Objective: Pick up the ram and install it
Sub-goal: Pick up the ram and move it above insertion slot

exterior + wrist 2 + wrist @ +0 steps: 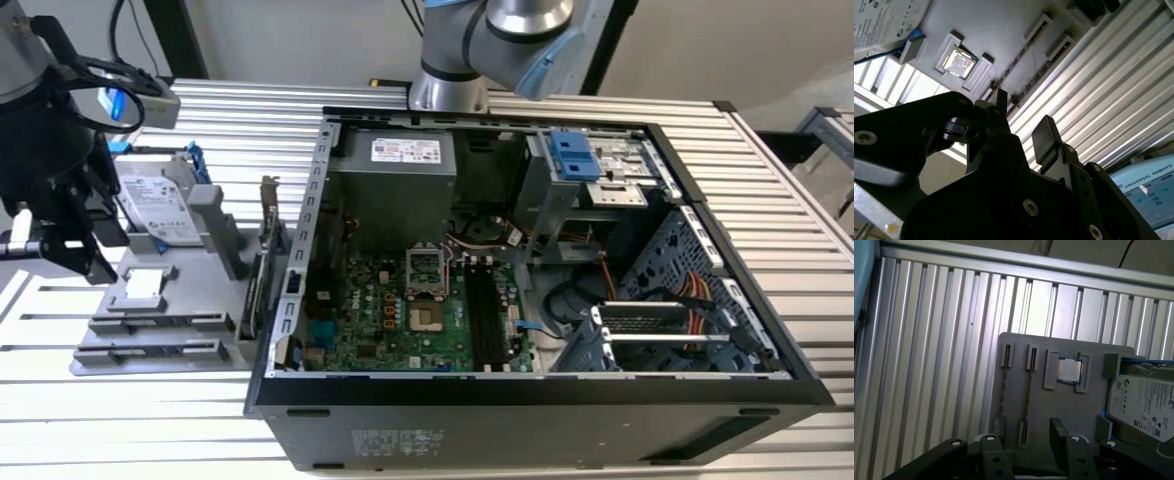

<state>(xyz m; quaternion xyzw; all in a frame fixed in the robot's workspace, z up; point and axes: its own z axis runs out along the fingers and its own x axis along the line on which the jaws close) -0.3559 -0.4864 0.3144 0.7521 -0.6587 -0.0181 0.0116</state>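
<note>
- On the ribbed metal tabletop (240, 110), an open computer case (534, 420) lies on its side and takes up the middle and the exterior view's right. A green motherboard (400, 320) faces up inside it.
- Behind the case, the base of the grey arm (461, 85) rises from the tabletop's far edge.
- Just beside the case, on the exterior view's left, a grey tray (147, 340) rests on the tabletop and holds loose parts.
- A silver hard drive (1144, 405) with a blue bracket leans in one end of the tray.
- The black gripper (1023, 432) hangs over the tray, apart from it. Its two fingers (1060, 432) are spread wide and hold nothing.
- The ram (1027, 395), a thin dark stick, stands on edge in a slot of the tray. In the first wrist view it lines up with the gap between the fingers, and they do not touch it.
- A second stick (1003, 390) stands on edge in the next slot, parallel to the ram and on the side away from the hard drive.
- A square silver processor (1069, 371) lies flat in a pocket of the tray, between the ram and the hard drive.
</note>
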